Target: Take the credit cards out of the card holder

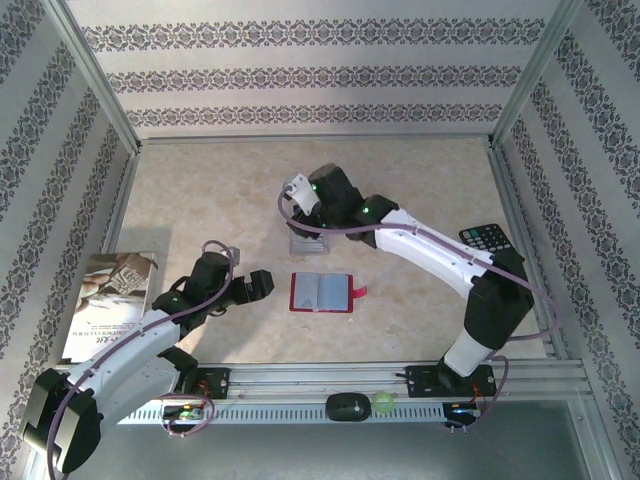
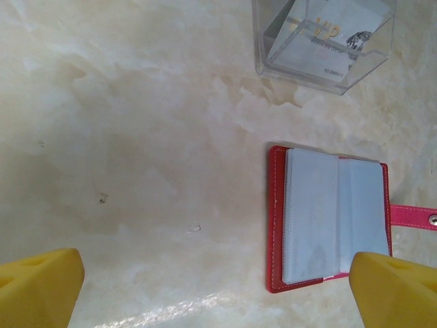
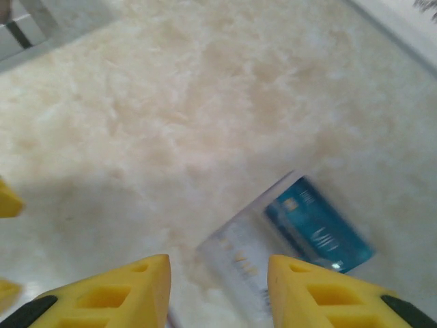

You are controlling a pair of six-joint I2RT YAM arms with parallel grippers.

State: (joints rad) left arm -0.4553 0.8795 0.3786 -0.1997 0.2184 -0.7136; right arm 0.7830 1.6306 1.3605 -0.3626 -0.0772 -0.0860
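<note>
On the metal rail [image 1: 300,380] at the near edge sit a black oval object [image 1: 347,405] and a small green round one [image 1: 383,403]. To the near left a printed paperback book [image 1: 110,300] lies flat on the pale marbled worktop [image 1: 200,200].

The left hand [image 1: 258,285] hovers low just left of the small red leather-like folding card holder [image 1: 322,292]. Its yellow fingers [image 2: 37,287] are spread as wide as they go, with nothing between them. The card holder lies open and flat near the middle of the worktop, its clear plastic sleeves facing up and its pink-red strap tab [image 2: 413,215] sticking out on the right. Whether any card sits in the sleeves cannot be told.

Just beyond it stands a shallow clear plastic box [image 2: 321,68]. A thin silver-grey card [image 2: 321,37] with faint print lies tilted inside, and a thin blue card [image 3: 317,232] with pale marks lies beside it.

The right hand [image 3: 218,294] hangs above that box, jaws parted and empty, touching neither card.

Far right, by the frame, rests a black keypad calculator [image 1: 485,238].
</note>
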